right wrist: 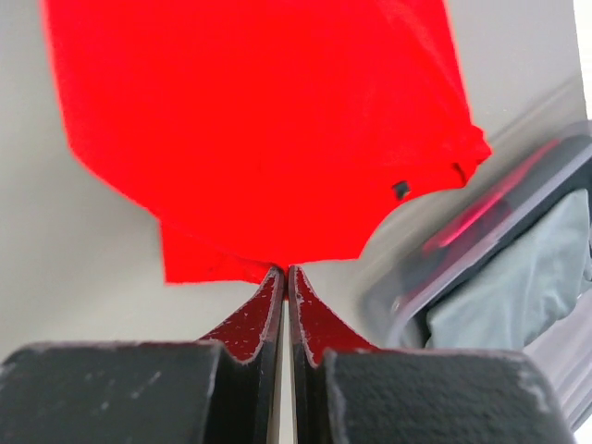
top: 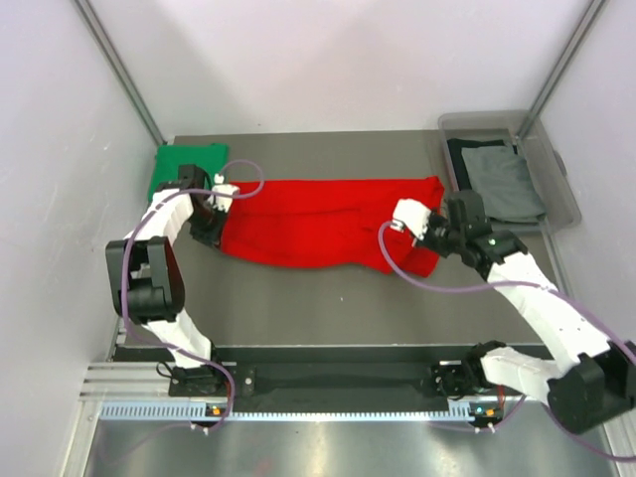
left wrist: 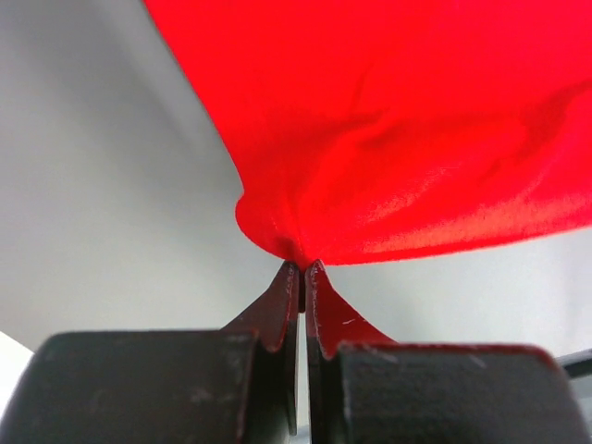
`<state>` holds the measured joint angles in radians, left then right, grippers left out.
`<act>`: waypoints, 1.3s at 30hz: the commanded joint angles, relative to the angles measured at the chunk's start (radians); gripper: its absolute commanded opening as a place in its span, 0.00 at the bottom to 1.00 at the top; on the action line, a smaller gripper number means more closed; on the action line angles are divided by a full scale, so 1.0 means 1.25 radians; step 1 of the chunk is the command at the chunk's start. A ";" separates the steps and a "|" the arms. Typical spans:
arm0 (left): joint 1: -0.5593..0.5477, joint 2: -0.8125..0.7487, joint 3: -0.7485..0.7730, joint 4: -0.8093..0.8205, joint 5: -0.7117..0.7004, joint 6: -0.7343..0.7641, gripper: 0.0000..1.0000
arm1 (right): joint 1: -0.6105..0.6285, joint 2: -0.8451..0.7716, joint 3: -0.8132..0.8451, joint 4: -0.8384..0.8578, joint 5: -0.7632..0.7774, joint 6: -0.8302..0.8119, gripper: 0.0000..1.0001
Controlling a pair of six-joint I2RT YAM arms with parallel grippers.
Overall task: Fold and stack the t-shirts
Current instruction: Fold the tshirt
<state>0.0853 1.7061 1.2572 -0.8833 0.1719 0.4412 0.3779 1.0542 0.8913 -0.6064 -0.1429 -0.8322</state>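
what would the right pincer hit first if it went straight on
The red t-shirt: the right pincer is shut on its edge, with more red cloth straight ahead. The clear bin looks off to the side.

Overhead view looks down; both wrist views closely face the red t-shirt (top: 328, 221).

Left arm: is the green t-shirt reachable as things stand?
Probably yes on distance: the green t-shirt lies right beside the left end effector, nothing between. But that end effector is shut on the red t-shirt, so it must let go first.
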 commanded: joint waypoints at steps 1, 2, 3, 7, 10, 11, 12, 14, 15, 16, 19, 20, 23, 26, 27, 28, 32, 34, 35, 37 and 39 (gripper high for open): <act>0.001 0.053 0.084 -0.044 0.047 0.012 0.00 | -0.035 0.083 0.082 0.095 -0.016 0.028 0.00; 0.001 0.066 0.099 -0.047 0.044 0.010 0.00 | -0.041 0.105 0.096 0.105 -0.015 0.030 0.00; 0.001 0.078 0.116 -0.046 0.044 0.009 0.00 | -0.055 0.130 0.111 0.125 -0.013 0.035 0.00; -0.001 0.160 0.196 -0.047 0.037 0.005 0.00 | -0.089 0.264 0.191 0.166 -0.004 0.052 0.00; -0.001 0.220 0.286 -0.054 0.036 0.003 0.00 | -0.106 0.350 0.284 0.178 0.000 0.067 0.00; -0.003 0.234 0.302 -0.054 0.037 0.001 0.00 | -0.108 0.370 0.302 0.181 0.001 0.071 0.00; -0.003 0.246 0.319 -0.057 0.039 -0.003 0.00 | -0.113 0.391 0.319 0.188 0.003 0.074 0.00; -0.004 0.282 0.366 -0.058 0.037 -0.006 0.00 | -0.117 0.451 0.368 0.189 0.006 0.086 0.00; -0.003 0.294 0.381 -0.057 0.039 -0.007 0.00 | -0.118 0.468 0.383 0.192 0.008 0.090 0.00; -0.004 0.314 0.407 -0.058 0.039 -0.008 0.00 | -0.119 0.503 0.406 0.199 0.010 0.094 0.00; -0.006 0.348 0.445 -0.059 0.040 -0.015 0.00 | -0.121 0.558 0.449 0.210 0.016 0.111 0.00; -0.006 0.356 0.452 -0.058 0.040 -0.019 0.00 | -0.122 0.571 0.460 0.214 0.022 0.115 0.00; -0.006 0.370 0.464 -0.049 0.042 -0.022 0.00 | -0.122 0.611 0.493 0.216 0.025 0.123 0.00; -0.007 0.376 0.469 -0.038 0.044 -0.028 0.00 | -0.123 0.638 0.509 0.224 0.031 0.126 0.00; -0.007 0.376 0.471 -0.037 0.044 -0.029 0.00 | -0.124 0.643 0.512 0.225 0.032 0.126 0.00; -0.007 0.381 0.473 -0.036 0.043 -0.030 0.00 | -0.124 0.654 0.515 0.232 0.036 0.127 0.00; -0.008 0.380 0.479 -0.031 0.043 -0.039 0.00 | -0.132 0.672 0.534 0.236 0.038 0.139 0.00; -0.008 0.379 0.482 -0.026 0.043 -0.044 0.00 | -0.133 0.682 0.544 0.238 0.038 0.139 0.00; -0.007 0.378 0.482 -0.022 0.043 -0.044 0.00 | -0.134 0.684 0.546 0.241 0.041 0.141 0.00; -0.008 0.375 0.486 -0.017 0.045 -0.050 0.00 | -0.137 0.697 0.557 0.243 0.042 0.144 0.00; -0.008 0.380 0.493 -0.019 0.045 -0.054 0.00 | -0.137 0.708 0.567 0.241 0.041 0.145 0.00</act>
<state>0.0769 2.1841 1.8233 -0.9360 0.2131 0.3908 0.2237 1.9198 1.5368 -0.3576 -0.0971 -0.6693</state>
